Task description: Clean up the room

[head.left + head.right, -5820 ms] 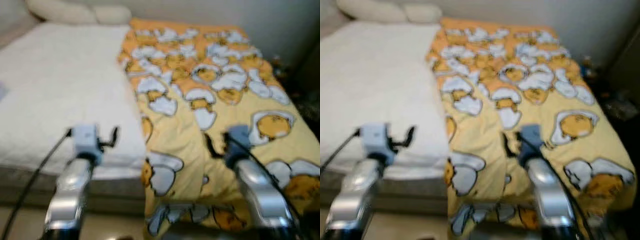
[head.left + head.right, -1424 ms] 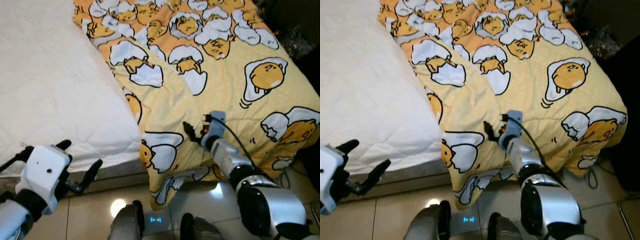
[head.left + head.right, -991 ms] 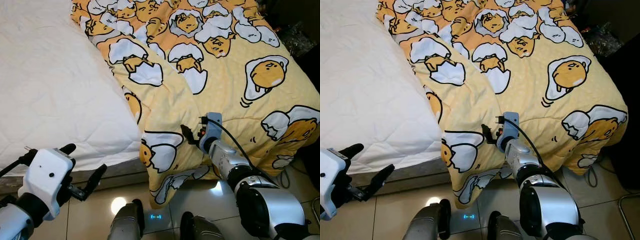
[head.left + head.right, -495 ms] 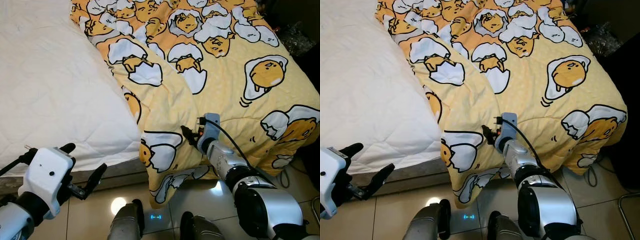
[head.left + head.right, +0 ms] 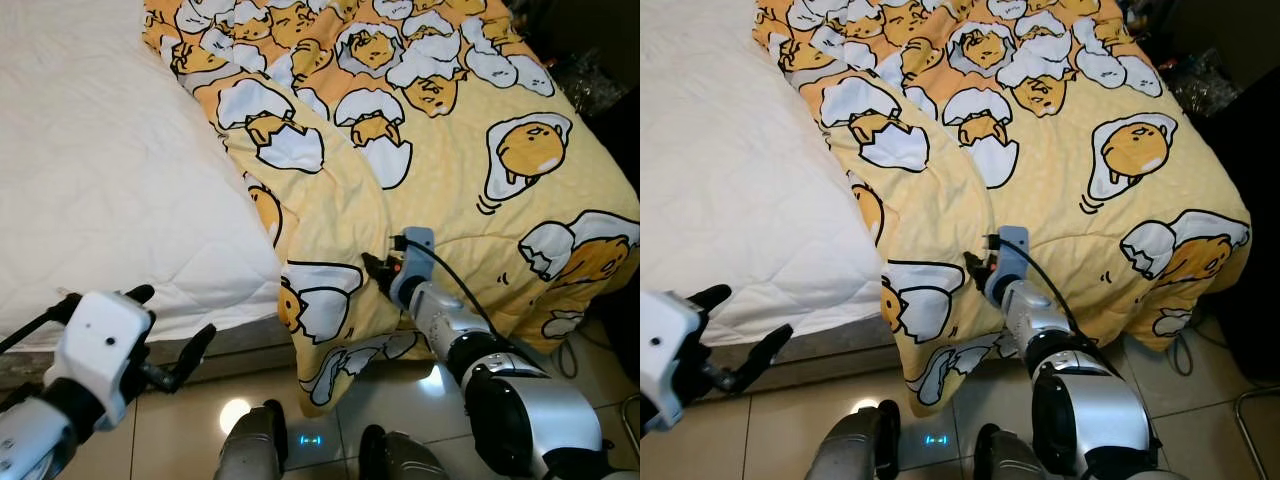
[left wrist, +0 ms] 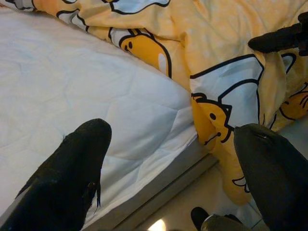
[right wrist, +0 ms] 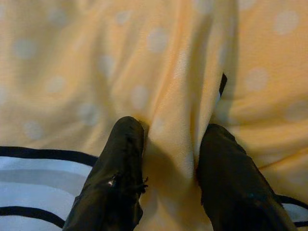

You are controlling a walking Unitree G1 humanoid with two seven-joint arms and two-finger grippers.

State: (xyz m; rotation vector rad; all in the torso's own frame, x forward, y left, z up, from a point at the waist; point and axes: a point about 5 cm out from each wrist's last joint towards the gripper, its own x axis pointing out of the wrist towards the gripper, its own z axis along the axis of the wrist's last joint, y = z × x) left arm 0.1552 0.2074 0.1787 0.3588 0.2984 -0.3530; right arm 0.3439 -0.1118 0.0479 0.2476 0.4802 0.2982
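Bedding takes up most of the scene: a yellow egg-print blanket (image 5: 430, 130) spread over the right half of the bed, with the bare white quilted mattress (image 5: 100, 190) exposed on the left. The blanket's left edge runs diagonally from the far left toward the near middle, bunched into a raised fold, and its near corner spills over the foot of the bed and hangs down to the tiled floor (image 5: 250, 410). On the right the blanket drapes over the bed's side, next to dark clutter at the far right.

The right gripper (image 7: 166, 159) is pressed into the blanket near the foot edge, just right of the hanging corner; its two black fingers (image 7: 122, 163) stand narrowly apart with a ridge of yellow dotted cloth pinched up between them. The left gripper (image 6: 168, 163) hovers over the floor off the near left corner of the mattress, jaws spread wide and holding nothing, aimed at the mattress edge and the blanket's hanging corner.

The blanket is pale yellow with cartoon egg yolks and cracked white shells outlined in black.
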